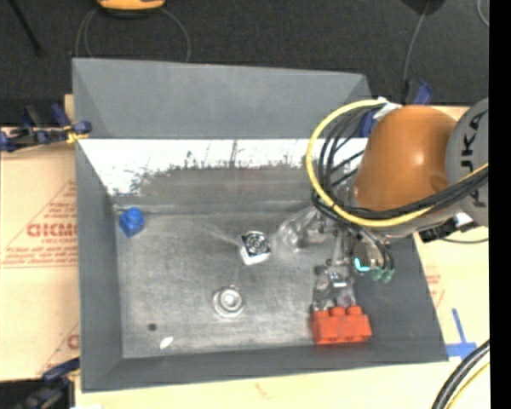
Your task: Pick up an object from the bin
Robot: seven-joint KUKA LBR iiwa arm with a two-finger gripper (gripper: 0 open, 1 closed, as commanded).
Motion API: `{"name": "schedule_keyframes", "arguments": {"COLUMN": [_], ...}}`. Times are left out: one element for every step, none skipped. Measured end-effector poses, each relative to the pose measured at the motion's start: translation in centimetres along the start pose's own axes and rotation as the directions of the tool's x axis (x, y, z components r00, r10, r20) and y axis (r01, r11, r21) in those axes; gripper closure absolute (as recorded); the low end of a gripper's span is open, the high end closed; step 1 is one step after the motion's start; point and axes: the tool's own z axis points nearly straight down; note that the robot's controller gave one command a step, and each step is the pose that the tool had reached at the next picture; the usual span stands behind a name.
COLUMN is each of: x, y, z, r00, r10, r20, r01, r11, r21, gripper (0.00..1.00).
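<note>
One gripper is hanging low over the front right corner of the grey metal bin. Its tip is sitting just above a red studded building brick, over the brick's left end. Whether the two are touching is not clear. Whether the gripper is spread or pressed together cannot be told, because its own body is covering the tip.

The red brick is lying flat on the bin floor, close to the front wall, with its row of studs facing the back of the bin. Above the gripper, the wrist is reaching in from the right under a rounded orange cover, with yellow and black cables looping around it.

Just left of the wrist, a crumpled piece of clear plastic is resting on the floor. Beside it, a small white-and-black square thing is lying near the middle of the bin. Further forward and to the left, a round silvery cap is sitting apart from the others. A small blue block is lying well apart, by the left wall. A tiny white scrap is lying near the front left corner.
</note>
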Motion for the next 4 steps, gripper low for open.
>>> {"name": "schedule_keyframes", "arguments": {"x": [-4.2, -0.9, -1.4, -1.6], "y": [1.5, 6.7, 10.8, 10.8], "z": [12.4, 12.8, 12.8, 12.6], "r00": [0.986, 0.933, 0.921, 0.921], "r10": [-0.169, -0.36, -0.389, -0.389], "r20": [0.006, 0.019, 0.014, 0.021], "r01": [0.169, 0.36, 0.389, 0.389], "r11": [0.986, 0.933, 0.921, 0.921], "r21": [0.001, 0.008, 0.007, 0.007], "gripper": [0.0, 0.0, 0.0, 1.0]}}
